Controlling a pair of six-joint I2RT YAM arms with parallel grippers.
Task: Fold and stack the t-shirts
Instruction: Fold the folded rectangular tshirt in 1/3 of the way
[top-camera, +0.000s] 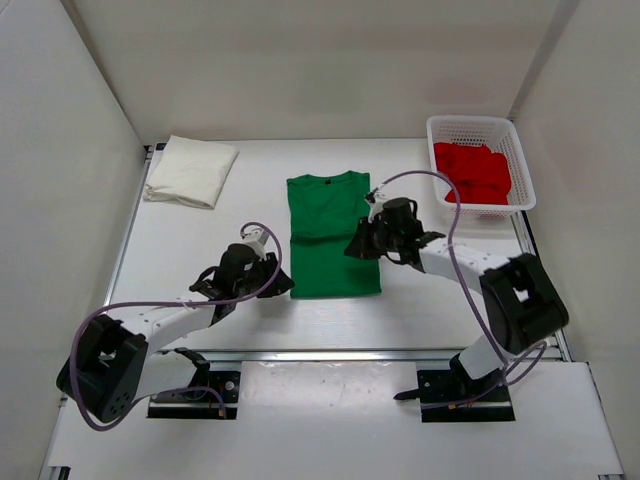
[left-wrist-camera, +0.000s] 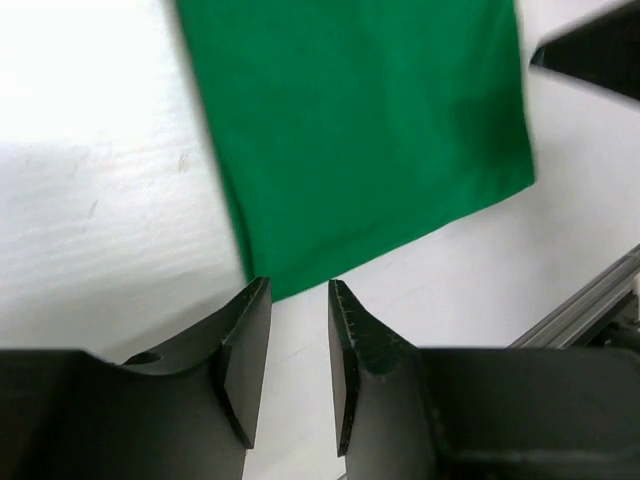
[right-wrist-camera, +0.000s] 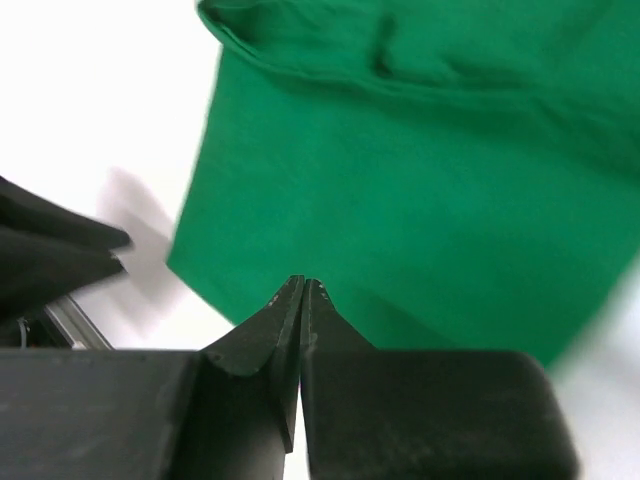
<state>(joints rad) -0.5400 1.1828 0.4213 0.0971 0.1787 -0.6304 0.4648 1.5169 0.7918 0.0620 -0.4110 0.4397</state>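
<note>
The green t-shirt (top-camera: 333, 235) lay mid-table (top-camera: 420, 300), the left hand (left-wrist-camera: 300, 290) slightly spread and empty at its 7 o'clock corner, the right hand (right-wrist-camera: 302, 283) pressed together over its 3 o'clock edge.

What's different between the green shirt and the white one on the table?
Colour: the green t-shirt is bright, the cream-white t-shirt pale. Pose: the green one lies long and flat with its collar showing; the white one is folded into a smaller bundle. Place: green in the middle, white at the far left corner. Both rest on the table.
</note>
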